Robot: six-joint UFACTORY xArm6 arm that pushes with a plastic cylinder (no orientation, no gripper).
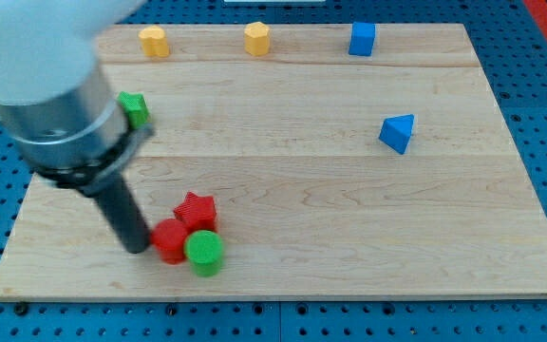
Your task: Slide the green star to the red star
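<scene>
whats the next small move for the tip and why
Probably pull my tip away from the red cylinder and head toward the view's top, round the far side of the green star. That star sits near the board's left edge, well above the red star, so it needs pushing down and rightward; my tip is beside the cluster instead.

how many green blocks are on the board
2. A green cylinder sits near the view's bottom, touching the red cylinder below the red star. A green block, probably the star, shows at the view's left, partly hidden by the arm. My tip is beside the red cylinder.
</scene>
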